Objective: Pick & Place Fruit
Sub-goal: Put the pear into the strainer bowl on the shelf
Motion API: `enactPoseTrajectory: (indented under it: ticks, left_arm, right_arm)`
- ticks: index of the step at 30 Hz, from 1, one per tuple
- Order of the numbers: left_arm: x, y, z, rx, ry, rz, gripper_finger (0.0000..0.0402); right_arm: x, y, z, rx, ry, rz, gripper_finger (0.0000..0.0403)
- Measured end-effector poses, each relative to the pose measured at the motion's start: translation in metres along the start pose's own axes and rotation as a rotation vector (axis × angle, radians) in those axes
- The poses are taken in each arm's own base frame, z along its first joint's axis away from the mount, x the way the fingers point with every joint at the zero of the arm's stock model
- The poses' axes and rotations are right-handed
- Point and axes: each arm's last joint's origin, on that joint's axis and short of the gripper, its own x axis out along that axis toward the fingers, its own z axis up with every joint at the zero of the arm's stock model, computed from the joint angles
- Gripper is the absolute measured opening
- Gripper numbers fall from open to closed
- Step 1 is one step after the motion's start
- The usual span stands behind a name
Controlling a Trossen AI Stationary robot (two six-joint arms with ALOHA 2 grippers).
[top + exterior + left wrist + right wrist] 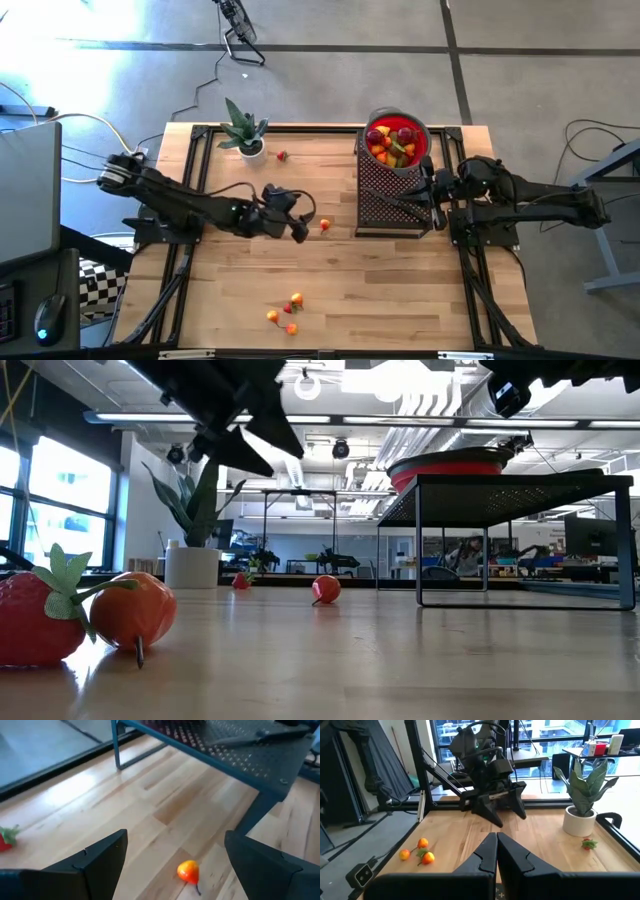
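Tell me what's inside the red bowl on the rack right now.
The red bowl holds a heap of toy fruit, red, orange, yellow and green. Only the top layer shows; whatever lies beneath is covered, so no full count.

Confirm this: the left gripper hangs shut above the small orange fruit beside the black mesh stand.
Wrong on one point: the left gripper is open, not shut. The left wrist view shows its two fingers standing wide apart, with the small orange fruit on the table between them, beside the black mesh stand.

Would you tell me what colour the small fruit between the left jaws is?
Orange shading to red; the small fruit shows best in the left wrist view.
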Motion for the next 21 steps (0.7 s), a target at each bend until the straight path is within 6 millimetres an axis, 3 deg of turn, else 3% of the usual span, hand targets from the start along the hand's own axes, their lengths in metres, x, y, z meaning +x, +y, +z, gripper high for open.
enactPoseTrajectory:
  ticks: [12, 21]
  left_arm:
    - [0.043, -0.028, -0.028, -0.061, 0.074, 0.066, 0.0328]
    - [0.064, -0.053, -0.028, -0.040, 0.188, 0.125, 0.0328]
  right_arm:
    - [0.000, 0.000, -0.003, 0.010, 0.031, -0.001, 0.0003]
    - [0.000, 0.000, -0.005, 0.014, 0.046, 0.001, 0.0003]
